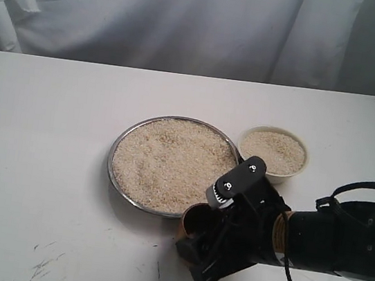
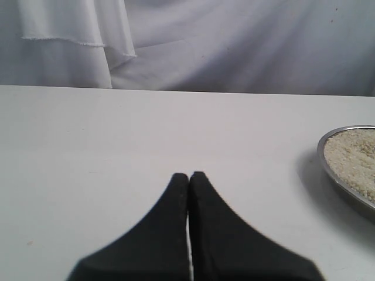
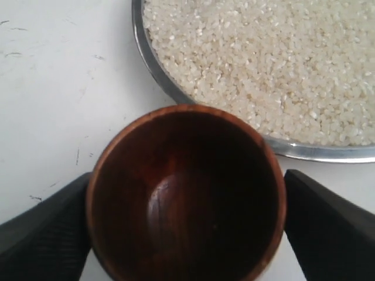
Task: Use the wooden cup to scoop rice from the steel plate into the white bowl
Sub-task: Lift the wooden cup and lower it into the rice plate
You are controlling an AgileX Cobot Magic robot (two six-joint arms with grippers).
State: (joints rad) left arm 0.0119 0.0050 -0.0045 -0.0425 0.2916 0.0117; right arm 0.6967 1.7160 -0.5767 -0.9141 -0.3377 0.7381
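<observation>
The wooden cup [image 1: 195, 220] [image 3: 186, 199] stands upright and empty just off the near rim of the steel plate [image 1: 110, 161] [image 3: 157, 69]. My right gripper [image 1: 195, 245] [image 3: 187, 225] is shut on it, a black finger [image 3: 47, 228] pressed to each side. Rice [image 1: 167, 159] [image 3: 263, 58] fills the plate in a flat heap. The white bowl [image 1: 303, 148], to the plate's right, also holds rice. My left gripper [image 2: 188, 175] is shut and empty over bare table, with the plate's edge [image 2: 345, 196] off to one side. It does not show in the exterior view.
A white cloth backdrop [image 1: 190, 22] hangs behind the white table [image 1: 36, 126]. Dark scuff marks [image 1: 45, 260] lie on the table near the front left. My right arm [image 1: 341, 239] reaches in low from the right.
</observation>
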